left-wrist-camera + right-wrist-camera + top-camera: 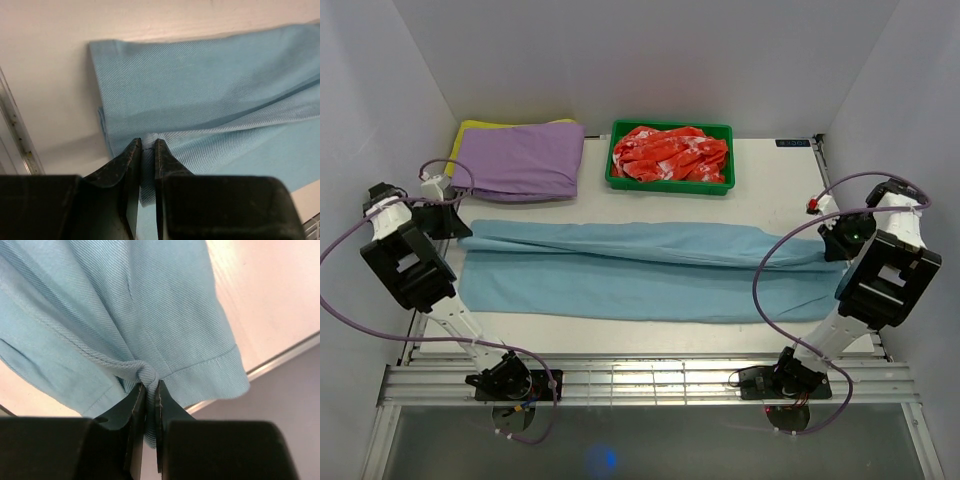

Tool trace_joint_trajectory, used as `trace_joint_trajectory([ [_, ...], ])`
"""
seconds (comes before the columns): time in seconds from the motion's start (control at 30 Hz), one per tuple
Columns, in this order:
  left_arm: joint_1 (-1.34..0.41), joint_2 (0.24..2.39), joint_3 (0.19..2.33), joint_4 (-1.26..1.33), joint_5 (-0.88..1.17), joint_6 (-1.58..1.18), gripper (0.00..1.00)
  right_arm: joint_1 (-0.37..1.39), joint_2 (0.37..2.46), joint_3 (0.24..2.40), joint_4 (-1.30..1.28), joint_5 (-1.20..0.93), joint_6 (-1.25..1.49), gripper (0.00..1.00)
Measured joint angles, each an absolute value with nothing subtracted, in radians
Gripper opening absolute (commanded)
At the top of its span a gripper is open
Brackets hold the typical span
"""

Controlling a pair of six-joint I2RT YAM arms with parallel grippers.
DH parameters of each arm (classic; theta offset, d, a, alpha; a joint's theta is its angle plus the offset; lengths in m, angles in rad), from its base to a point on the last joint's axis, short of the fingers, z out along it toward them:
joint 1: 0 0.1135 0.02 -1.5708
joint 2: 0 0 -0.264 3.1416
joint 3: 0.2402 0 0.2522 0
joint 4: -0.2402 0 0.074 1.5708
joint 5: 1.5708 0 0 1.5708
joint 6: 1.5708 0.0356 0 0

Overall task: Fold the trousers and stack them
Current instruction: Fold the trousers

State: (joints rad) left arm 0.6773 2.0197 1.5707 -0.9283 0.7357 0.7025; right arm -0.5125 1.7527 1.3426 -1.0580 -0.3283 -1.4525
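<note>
table [775,190] | trousers [640,278] spread across the middle | purple garment [520,160] far-left | green tray [670,186] far-centre

Blue trousers [640,272] lie stretched sideways across the bench [770,190], with the left tool [445,217] at one end and the right tool [835,240] at the other. Behind them: a folded purple garment [520,160] and a green tray [670,184] of red-and-white cloth [670,153].

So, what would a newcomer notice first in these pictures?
The sky-blue trousers stretch across the table, the left pincer shut on one end and the right pincer on the other. Behind them, a purple folded garment lies far left, with a green tray of red-and-white cloth beside it.
</note>
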Motion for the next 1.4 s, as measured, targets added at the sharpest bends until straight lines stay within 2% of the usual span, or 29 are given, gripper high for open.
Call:
trace_joint_trajectory([
  [0.2,0.722,1.971,1.691,-1.036,0.863,0.723,0.00,-0.546,1.682,1.421,-1.159,-0.389,-1.509,0.08],
  [0.37,0.816,1.914,1.707,-1.172,0.949,0.838,0.00,-0.602,1.592,1.392,-1.210,-0.428,-1.591,0.08],
  [0.47,0.873,1.889,1.642,-1.214,0.958,0.928,0.00,-0.623,1.547,1.282,-1.198,-0.421,-1.633,0.08],
  [0.73,0.968,1.873,1.254,-1.123,0.838,1.131,0.00,-0.648,1.523,0.926,-1.012,-0.267,-1.714,0.08],
  [1.03,0.965,1.884,1.270,-1.108,0.813,1.155,0.00,-0.648,1.534,0.997,-1.010,-0.269,-1.689,0.08],
  [1.1,0.963,1.883,1.305,-1.150,0.834,1.186,0.19,-0.648,1.540,1.047,-1.032,-0.292,-1.682,0.08],
  [1.13,0.962,1.883,1.326,-1.184,0.844,1.211,0.29,-0.648,1.540,1.065,-1.038,-0.301,-1.682,0.16],
  [1.2,0.961,1.882,1.369,-1.257,0.865,1.291,0.44,-0.649,1.530,1.078,-1.045,-0.307,-1.691,0.24],
  [1.27,0.971,1.871,1.389,-1.291,0.873,1.365,0.48,-0.653,1.507,1.064,-1.040,-0.289,-1.717,0.32],
  [1.4,1.008,1.782,1.354,-1.309,0.860,1.514,0.64,-0.681,1.410,0.990,-1.029,-0.240,-1.797,0.53],
])
